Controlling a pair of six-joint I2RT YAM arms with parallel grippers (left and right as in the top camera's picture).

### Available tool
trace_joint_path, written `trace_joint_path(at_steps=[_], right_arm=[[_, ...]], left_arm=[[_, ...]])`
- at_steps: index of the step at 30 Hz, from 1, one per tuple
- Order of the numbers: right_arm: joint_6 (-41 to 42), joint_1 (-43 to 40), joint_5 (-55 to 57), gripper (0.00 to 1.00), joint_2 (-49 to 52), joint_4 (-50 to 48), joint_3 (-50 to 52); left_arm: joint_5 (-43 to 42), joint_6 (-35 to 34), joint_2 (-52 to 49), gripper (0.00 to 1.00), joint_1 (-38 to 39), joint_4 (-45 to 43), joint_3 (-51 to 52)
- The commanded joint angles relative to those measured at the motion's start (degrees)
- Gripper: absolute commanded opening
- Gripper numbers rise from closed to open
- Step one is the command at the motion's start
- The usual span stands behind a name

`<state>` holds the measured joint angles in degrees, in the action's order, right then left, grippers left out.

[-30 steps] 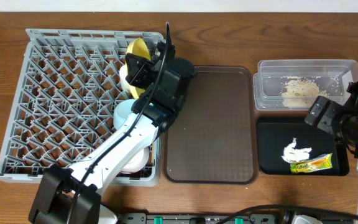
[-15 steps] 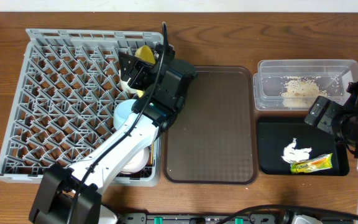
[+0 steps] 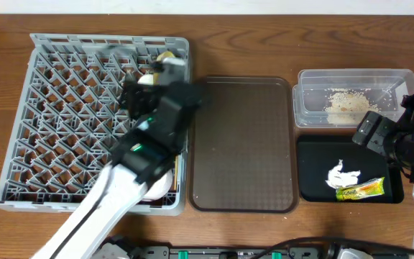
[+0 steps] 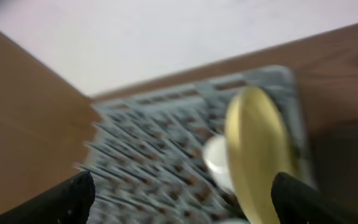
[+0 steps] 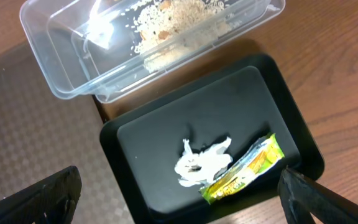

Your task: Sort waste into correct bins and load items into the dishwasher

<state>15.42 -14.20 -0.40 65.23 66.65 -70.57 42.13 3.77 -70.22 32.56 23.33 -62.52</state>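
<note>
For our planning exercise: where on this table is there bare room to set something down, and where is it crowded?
The brown tray, bordered by the rack, the clear tub and the black tray, is bare. The rack's left half has free pegs. Crowded: the rack's right edge, with yellow plate and left arm; the black tray, with tissue and wrapper.

overhead looks straight down; left wrist sees the rack point(image 3: 70, 115) at 9 o'clock closely, right wrist the black tray point(image 5: 253, 112) at 4.
</note>
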Motion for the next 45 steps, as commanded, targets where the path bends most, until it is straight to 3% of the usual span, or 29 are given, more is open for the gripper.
trace_joint_path(at_steps=[1,9,18,39,45], right_arm=[[0.0,-0.4,0.2,0.99,-0.1,0.0,-0.7],[0.0,-0.4,0.2,0.99,-0.1,0.0,-0.7],[0.0,-0.4,0.2,0.99,-0.1,0.0,-0.7],[0.0,-0.4,0.2,0.99,-0.1,0.0,-0.7],[0.0,1.2,0.2,0.99,-4.3,0.0,-0.6]], left_arm=[[-21.2,-13.0,6.3,0.92,-4.9,6.5,-0.6],[-37.2,-15.3,14.0,0.92,-17.3,16.8,-0.6],[-37.2,-15.3,12.1,0.97,-19.5,24.5,-0.6],[-37.2,-15.3,8.8,0.98,-19.5,24.6,-0.6],[-37.2,-15.3,8.8,0.98,-19.5,24.6,-0.6]])
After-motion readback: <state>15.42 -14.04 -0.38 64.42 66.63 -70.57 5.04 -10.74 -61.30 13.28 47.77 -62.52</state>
